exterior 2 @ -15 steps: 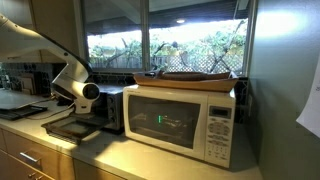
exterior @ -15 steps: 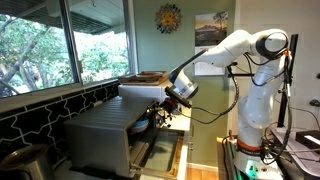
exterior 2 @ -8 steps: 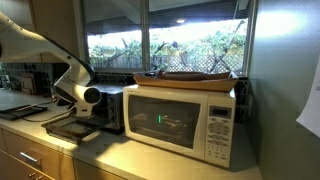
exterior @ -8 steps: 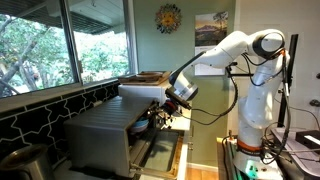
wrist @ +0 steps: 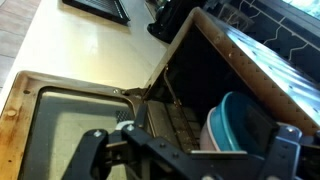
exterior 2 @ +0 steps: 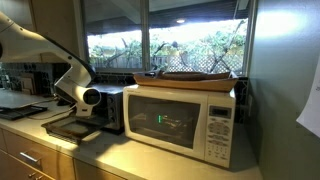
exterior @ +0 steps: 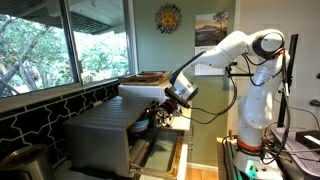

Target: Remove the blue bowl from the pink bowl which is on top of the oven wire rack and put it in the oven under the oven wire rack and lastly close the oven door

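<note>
Wrist view: the blue bowl [wrist: 236,118] shows as a bright teal-blue curved rim, smooth and plastic-looking, inside the dark cavity of the oven [wrist: 270,75]. It sits nested in the pink bowl [wrist: 212,135], of which only a pale pinkish edge peeks out beside it. Both are inside the oven, toward the right of the opening. What they rest on is too dark to tell.

Your claw [wrist: 190,138] is spread wide, its black fingers [wrist: 92,148] far apart and pinching nothing. It is aimed into the oven mouth, near the bowls but not touching them. In an exterior view the white arm [exterior: 235,50] reaches down and across from its base, wrist bent, tip at the oven's open front.

The oven door [wrist: 70,118] lies folded down flat, a brownish frame around dark glass. In one exterior view the oven is a boxy shell of brushed silver metal. The bench [wrist: 90,50] is smooth and cream. In an exterior view a white microwave [exterior 2: 185,120] stands just beside the oven.
</note>
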Controlling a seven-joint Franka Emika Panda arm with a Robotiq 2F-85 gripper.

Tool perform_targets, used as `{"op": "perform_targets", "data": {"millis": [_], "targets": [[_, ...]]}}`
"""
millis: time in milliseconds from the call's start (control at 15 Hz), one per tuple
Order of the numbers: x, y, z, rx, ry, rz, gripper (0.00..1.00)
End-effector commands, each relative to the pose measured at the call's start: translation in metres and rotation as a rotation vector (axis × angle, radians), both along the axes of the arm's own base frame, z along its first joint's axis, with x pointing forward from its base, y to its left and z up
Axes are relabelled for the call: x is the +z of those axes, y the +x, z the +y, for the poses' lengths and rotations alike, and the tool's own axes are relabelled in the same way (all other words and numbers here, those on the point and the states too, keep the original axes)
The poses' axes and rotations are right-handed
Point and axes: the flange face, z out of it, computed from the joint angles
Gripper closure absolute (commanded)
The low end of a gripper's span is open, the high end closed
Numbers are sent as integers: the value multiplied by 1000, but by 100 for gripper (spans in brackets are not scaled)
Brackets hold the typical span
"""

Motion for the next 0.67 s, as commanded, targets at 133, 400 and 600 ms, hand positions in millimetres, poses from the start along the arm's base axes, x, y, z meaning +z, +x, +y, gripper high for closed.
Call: {"op": "perform_targets", "data": {"millis": [133,400,600], "targets": [[-3,3,0,-57,26,44,28],[-3,4,-2,-81,35,55,44],[-3,4,-2,-90,39,60,37]]}}
